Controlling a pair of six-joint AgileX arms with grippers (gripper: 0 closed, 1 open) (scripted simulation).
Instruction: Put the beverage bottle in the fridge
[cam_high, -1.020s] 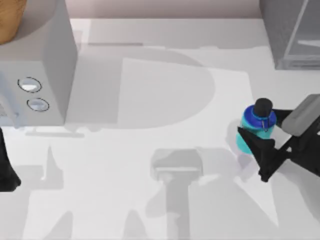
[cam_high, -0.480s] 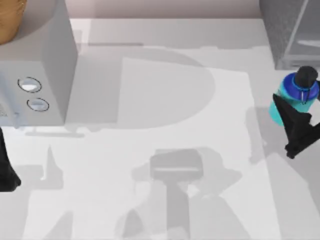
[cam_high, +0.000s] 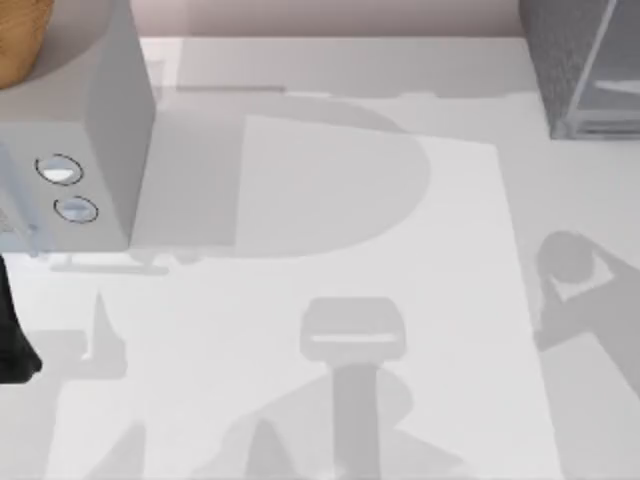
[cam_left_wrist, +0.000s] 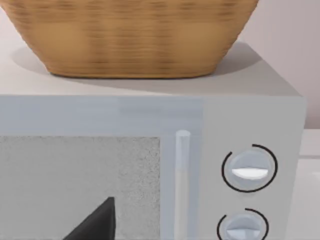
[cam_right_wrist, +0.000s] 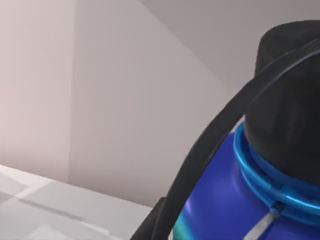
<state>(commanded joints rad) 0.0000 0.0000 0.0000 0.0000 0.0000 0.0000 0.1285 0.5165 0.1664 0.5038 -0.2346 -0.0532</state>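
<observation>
Close up in the right wrist view sits the beverage bottle (cam_right_wrist: 240, 200), with its dark blue shoulder, a bright turquoise ring and its round black cap (cam_right_wrist: 290, 100). A black finger of the right gripper curves from the cap down across the shoulder. Behind the bottle are plain pale walls and a bit of light surface. The bottle is held in the right gripper, up over the right side of the table, just out of the top view. The right gripper's fingers are closed on the bottle.

From above, the fridge (cam_high: 580, 60) stands at the far right corner of the table (cam_high: 300, 250) (dark grey and speckled, with a paler glassy panel and light edges). On the white table near the right side lies a grey shadow (cam_high: 570, 280) with a round top.

At the far left stands a smooth light grey box (cam_high: 90, 130) with two round dials (cam_high: 60, 170). A woven basket (cam_left_wrist: 130, 35) sits on top of it. The left arm (cam_high: 12, 340) is a dark shape at the left edge of the table, parked in front of that box. Its fingers cannot be told open or closed.
</observation>
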